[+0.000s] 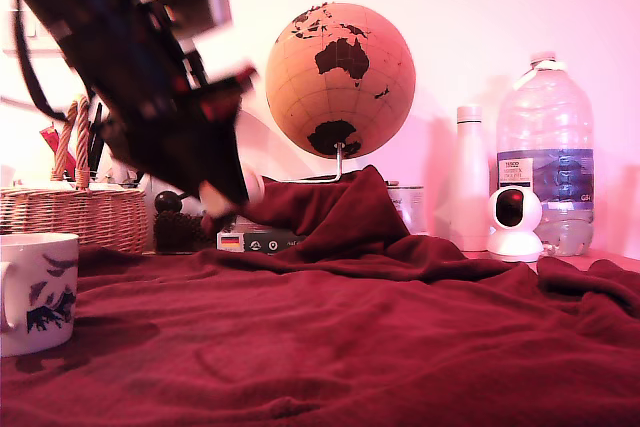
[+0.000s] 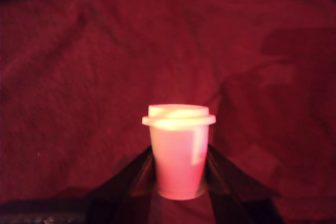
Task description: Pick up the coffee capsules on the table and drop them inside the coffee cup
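Note:
A cream-beige coffee capsule (image 2: 178,150) sits between my two dark fingers, rim up, with the red cloth of the table (image 2: 79,77) well below it. My gripper (image 2: 178,179) is shut on it. In the exterior view the arm is motion-blurred at the upper left. There the gripper (image 1: 235,197) hangs above the cloth with a pale bit of the capsule (image 1: 253,185) showing at its tip. The white coffee cup (image 1: 35,292) with dark prints stands at that view's lower left edge, below and left of the gripper. The rumpled table (image 1: 350,347) fills the foreground.
A wicker basket (image 1: 75,215) stands behind the cup. Along the back stand a cork globe (image 1: 340,77), a small box (image 1: 255,240), a clear canister (image 1: 408,205), a tall white bottle (image 1: 469,177), a small white camera (image 1: 515,222) and a large water bottle (image 1: 546,147).

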